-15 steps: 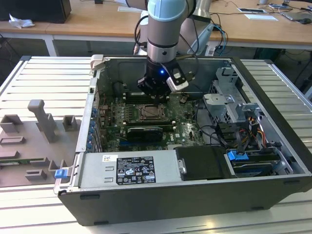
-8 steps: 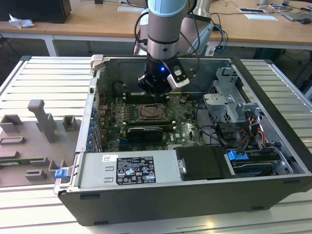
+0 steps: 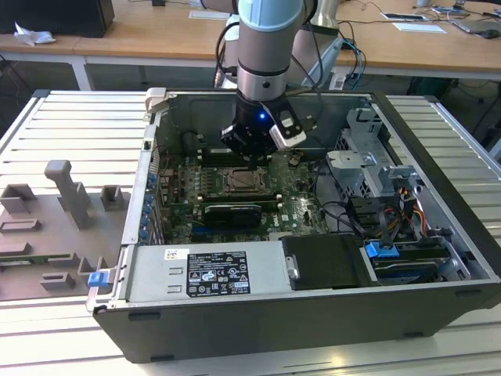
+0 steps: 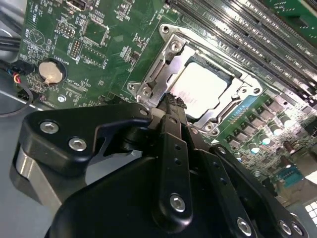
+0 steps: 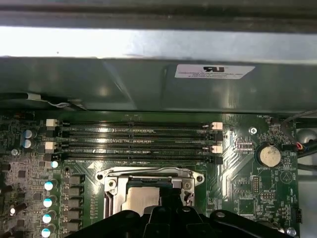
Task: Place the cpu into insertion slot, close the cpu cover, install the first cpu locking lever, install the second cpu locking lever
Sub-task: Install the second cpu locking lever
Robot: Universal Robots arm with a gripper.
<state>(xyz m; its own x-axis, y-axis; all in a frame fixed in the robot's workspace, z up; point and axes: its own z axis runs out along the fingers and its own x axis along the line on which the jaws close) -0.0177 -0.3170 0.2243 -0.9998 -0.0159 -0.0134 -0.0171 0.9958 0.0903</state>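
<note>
A black two-fingered pincer on a grey robot arm hangs over the green motherboard inside an open black computer case lying on a slatted metal desk. The pincer's fingers look drawn together with nothing between them, tips just above one edge of the small square insertion slot with its silver rim. The cpu, a flat square chip with a pale silver top, already sits in that slot, near the middle of the board beside the long black memory slots. The thin silver-grey metal cpu cover appears to lie down around the chip, though its locking cannot be told. The chip reads as light, rigid and fragile, best held by opposite edges. The case also holds a black graphics card and a grey drive cage.
</note>
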